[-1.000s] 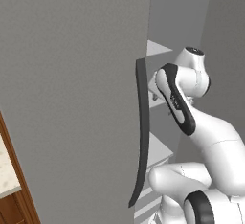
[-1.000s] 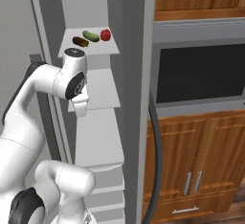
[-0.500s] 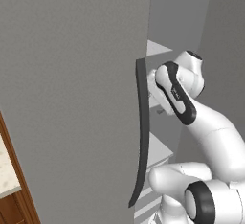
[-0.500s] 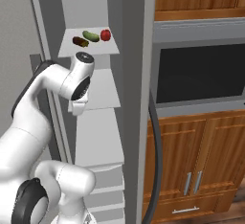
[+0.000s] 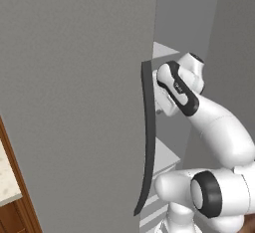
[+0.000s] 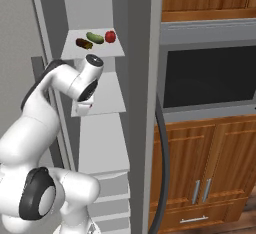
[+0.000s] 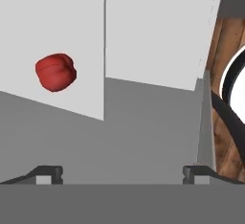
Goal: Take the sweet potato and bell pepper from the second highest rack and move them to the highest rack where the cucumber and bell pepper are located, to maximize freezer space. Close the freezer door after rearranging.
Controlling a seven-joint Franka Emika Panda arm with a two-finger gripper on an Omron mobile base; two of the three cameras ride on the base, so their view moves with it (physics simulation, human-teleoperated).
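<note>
In the hand view a red bell pepper (image 7: 56,72) lies on a pale shelf (image 7: 76,41) at the far left, well up and away from the jaws. It sits outside the gap between them, well above the left fingertip (image 7: 47,174). The gripper (image 7: 122,175) stands released, its fingertips wide apart with nothing between them but grey freezer wall.

In the right base view, the freezer (image 6: 97,143) stands open. On its highest rack (image 6: 95,51) lie, from left to right, a dark reddish piece (image 6: 83,43), a green cucumber (image 6: 95,38) and a second red bell pepper (image 6: 110,36), near one another. The arm's hand reaches in over the rack below (image 6: 102,104). To the right is a wall oven (image 6: 210,75) in wood framing.

In the left base view the closed door next to the freezer, with its dark curved handle (image 5: 147,137), stands just beside the arm.
</note>
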